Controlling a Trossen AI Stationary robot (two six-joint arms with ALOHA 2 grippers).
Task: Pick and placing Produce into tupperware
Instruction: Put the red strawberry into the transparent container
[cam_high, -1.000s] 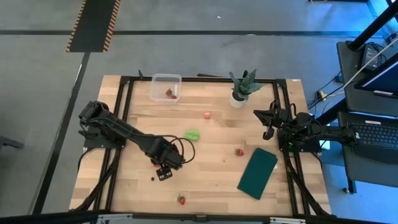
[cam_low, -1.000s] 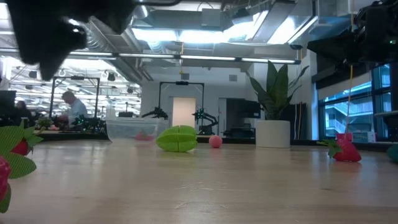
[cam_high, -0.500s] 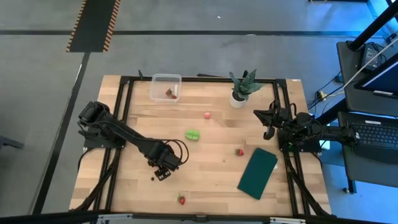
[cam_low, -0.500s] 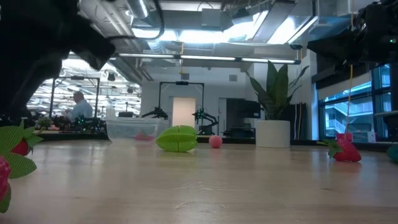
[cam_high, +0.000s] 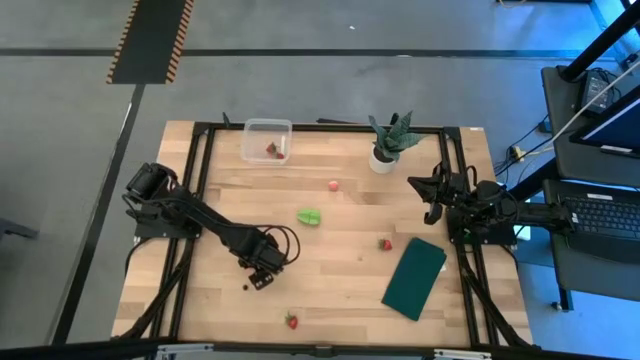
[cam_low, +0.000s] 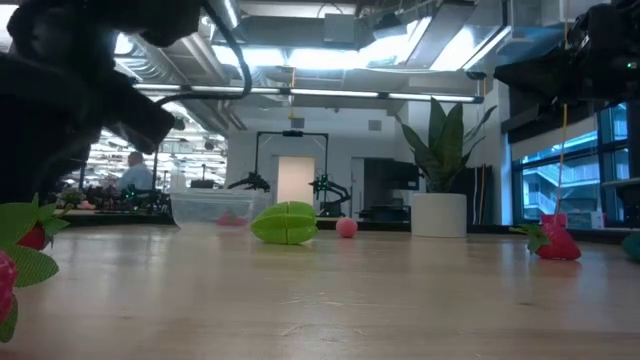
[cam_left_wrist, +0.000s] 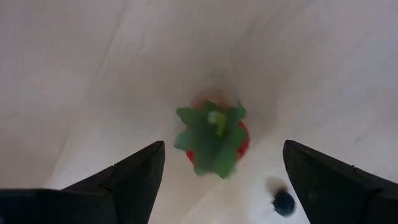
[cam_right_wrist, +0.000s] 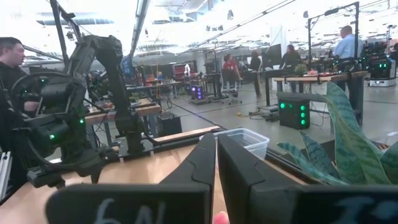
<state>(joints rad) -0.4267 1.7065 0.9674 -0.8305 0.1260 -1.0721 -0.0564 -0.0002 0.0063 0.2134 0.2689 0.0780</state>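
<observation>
Directly below the left hand (cam_high: 262, 277), whose two dark fingers (cam_left_wrist: 124, 180) stand wide apart, a small red strawberry with a green leafy cap (cam_left_wrist: 213, 134) lies on the pale wooden worktop (cam_high: 340, 285) between them, untouched. Beyond that hand lie the bright green lumpy piece (cam_high: 309, 216), the small pink round fruit (cam_high: 333, 185) and the clear plastic rectangular tub (cam_high: 267, 139) holding two red strawberries (cam_high: 271, 149). Well apart, the right hand (cam_high: 430, 207) waits over the worktop's edge, fingers pressed together, near a flat dark green rectangle (cam_high: 414, 277).
</observation>
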